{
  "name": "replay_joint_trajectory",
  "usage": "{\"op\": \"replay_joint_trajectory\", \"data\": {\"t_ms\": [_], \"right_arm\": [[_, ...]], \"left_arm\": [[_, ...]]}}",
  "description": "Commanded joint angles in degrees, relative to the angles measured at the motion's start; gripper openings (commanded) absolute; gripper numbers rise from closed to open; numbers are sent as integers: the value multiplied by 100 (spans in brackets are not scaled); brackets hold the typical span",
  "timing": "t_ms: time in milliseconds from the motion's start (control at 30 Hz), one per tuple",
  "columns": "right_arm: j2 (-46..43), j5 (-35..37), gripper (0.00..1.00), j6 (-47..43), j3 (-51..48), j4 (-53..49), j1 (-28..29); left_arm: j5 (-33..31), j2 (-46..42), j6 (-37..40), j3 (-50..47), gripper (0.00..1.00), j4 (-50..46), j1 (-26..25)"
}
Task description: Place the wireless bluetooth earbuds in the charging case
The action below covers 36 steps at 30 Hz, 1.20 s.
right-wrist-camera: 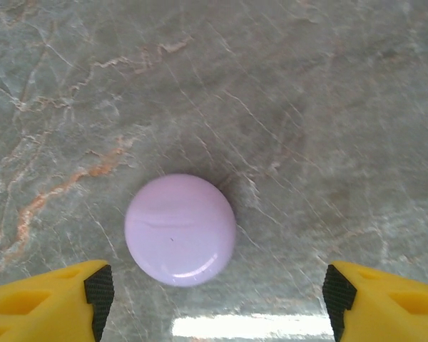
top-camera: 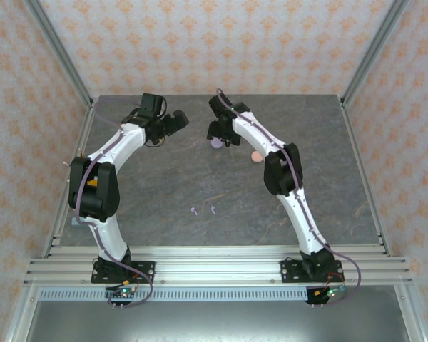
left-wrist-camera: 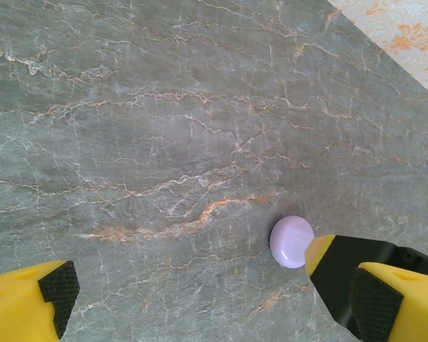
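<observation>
Earbuds lay apart from the purple charging case; our right gripper straddled it, likely to grasp, left gripper beside, jaws all open.

The grey marbled table carries a round purple case, with a pink case near it. Two purple earbuds lie side by side, well apart from both cases.

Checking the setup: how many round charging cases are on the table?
2: a purple case at the far middle, a pink case just right of it. More may be hidden.
</observation>
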Motion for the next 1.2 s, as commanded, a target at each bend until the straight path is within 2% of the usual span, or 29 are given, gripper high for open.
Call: {"op": "replay_joint_trajectory", "data": {"t_ms": [0,500,900,1000,1100,1167], "right_arm": [[257,122,79,-286,395,-42,91],[921,561,77,-615,980,-147,206],[1108,658,68,-674,1087,-259,345],[1100,637,61,-620,1074,-354,347],[1041,573,49,-527,1046,-451,347],[920,524,46,-472,949,-496,347]], "left_arm": [[-109,81,39,43,100,-67,36],[40,37,-33,-136,100,116,123],[59,-68,-67,-321,100,198,159],[68,-94,-67,-321,100,198,156],[72,-129,-67,-335,100,189,159],[68,-169,-58,-351,100,173,168]]}}
